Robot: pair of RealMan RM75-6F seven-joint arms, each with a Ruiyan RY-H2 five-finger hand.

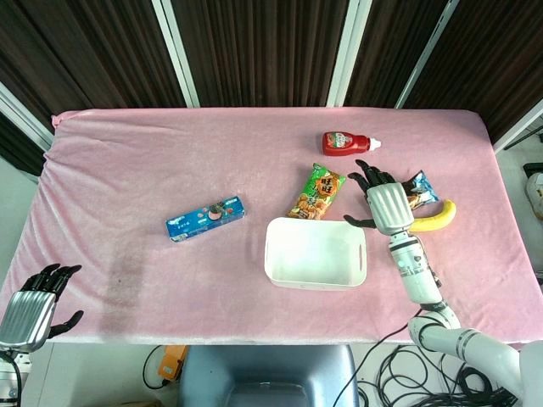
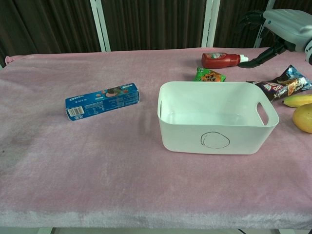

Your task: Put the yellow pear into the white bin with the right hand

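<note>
The yellow pear [image 2: 303,118] lies on the pink cloth just right of the white bin [image 2: 214,131], at the chest view's right edge. The head view does not show the pear; my right wrist covers that spot. The bin [image 1: 271,254] is empty and sits at the table's middle front. My right hand [image 1: 386,202] hovers above the table beside the bin's far right corner, fingers spread and holding nothing; the right hand [image 2: 287,24] shows high in the chest view. My left hand [image 1: 34,305] hangs off the table's front left corner, also holding nothing.
A banana [image 1: 437,216] and a dark snack wrapper [image 1: 421,188] lie right of the right hand. A ketchup bottle [image 1: 346,143] lies behind it, with a green snack pack [image 1: 316,192] behind the bin. A blue cookie box [image 1: 205,217] lies to the left.
</note>
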